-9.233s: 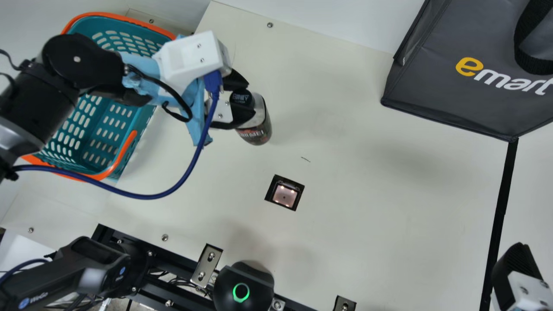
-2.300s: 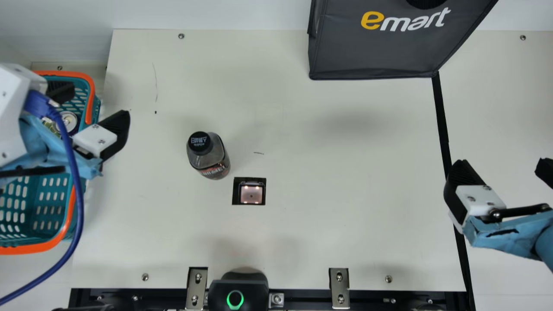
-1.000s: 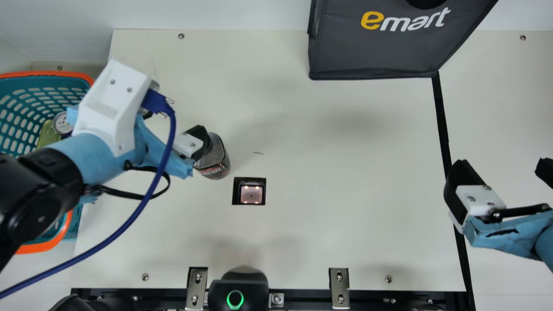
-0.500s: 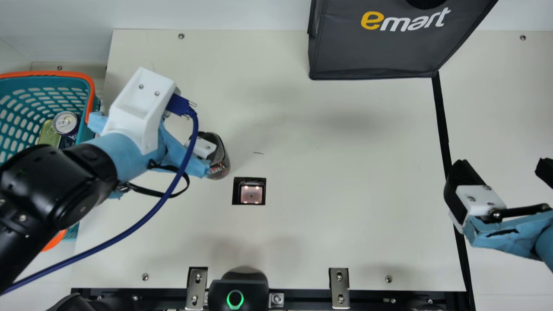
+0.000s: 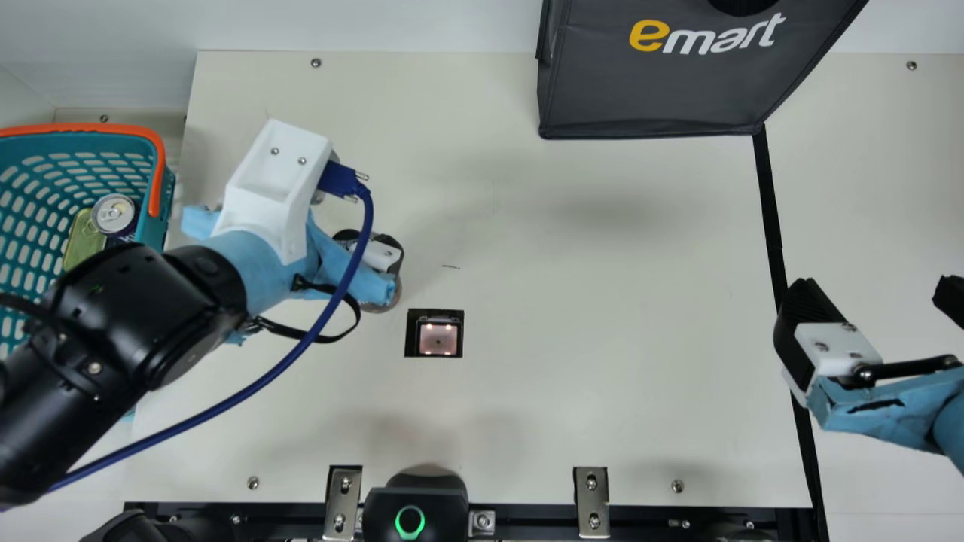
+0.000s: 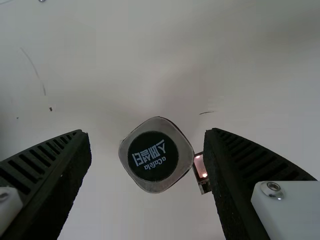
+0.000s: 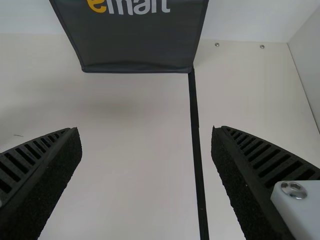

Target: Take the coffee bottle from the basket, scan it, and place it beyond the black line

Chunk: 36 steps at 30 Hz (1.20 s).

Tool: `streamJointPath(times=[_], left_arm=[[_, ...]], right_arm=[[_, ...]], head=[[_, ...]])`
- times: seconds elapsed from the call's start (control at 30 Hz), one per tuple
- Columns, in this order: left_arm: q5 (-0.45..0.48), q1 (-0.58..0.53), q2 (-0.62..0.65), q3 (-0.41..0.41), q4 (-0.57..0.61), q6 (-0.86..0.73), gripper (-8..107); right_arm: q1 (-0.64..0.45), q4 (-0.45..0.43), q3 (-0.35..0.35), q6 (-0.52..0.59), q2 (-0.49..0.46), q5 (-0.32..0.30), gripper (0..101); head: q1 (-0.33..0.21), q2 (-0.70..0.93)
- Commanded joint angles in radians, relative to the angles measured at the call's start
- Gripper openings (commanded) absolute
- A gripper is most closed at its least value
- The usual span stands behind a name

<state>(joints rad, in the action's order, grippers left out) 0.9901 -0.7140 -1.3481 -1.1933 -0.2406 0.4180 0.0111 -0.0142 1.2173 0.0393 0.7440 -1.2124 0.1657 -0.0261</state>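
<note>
The left gripper (image 6: pixel 148 133) is hanging open over the coffee bottle (image 6: pixel 153 156), presumably lining up for scanning; the right gripper (image 7: pixel 145 128) is gaping.

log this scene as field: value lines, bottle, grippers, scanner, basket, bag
coffee bottle: upright on table, beside scanner
left gripper: open around bottle, gap on both sides
right gripper: open, over black line
scanner: lit, set into table
basket: holds silver-topped can
bag: dark grey, at table's far side
</note>
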Motion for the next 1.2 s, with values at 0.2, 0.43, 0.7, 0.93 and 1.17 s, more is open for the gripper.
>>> streamJointPath(times=[0.2, 0.43, 0.7, 0.93, 1.17], left_arm=[[0.002, -0.001, -0.015, 0.007, -0.019, 0.006, 90], [-0.003, 0.004, -0.024, 0.02, -0.024, 0.012, 90], [-0.005, -0.009, -0.033, 0.034, -0.025, 0.04, 90], [-0.006, -0.022, -0.038, 0.046, -0.028, 0.06, 90], [-0.017, -0.028, -0.042, 0.06, -0.026, 0.072, 57]], right_arm=[[0.0, 0.0, 0.0, 0.0, 0.0, 0.0, 91], [0.0, 0.0, 0.0, 0.0, 0.0, 0.0, 91], [0.0, 0.0, 0.0, 0.0, 0.0, 0.0, 91], [0.0, 0.0, 0.0, 0.0, 0.0, 0.001, 91], [0.0, 0.0, 0.0, 0.0, 0.0, 0.001, 91]], head=[[-0.027, -0.001], [-0.027, -0.001], [-0.027, -0.001], [-0.027, -0.001], [-0.027, -0.001]])
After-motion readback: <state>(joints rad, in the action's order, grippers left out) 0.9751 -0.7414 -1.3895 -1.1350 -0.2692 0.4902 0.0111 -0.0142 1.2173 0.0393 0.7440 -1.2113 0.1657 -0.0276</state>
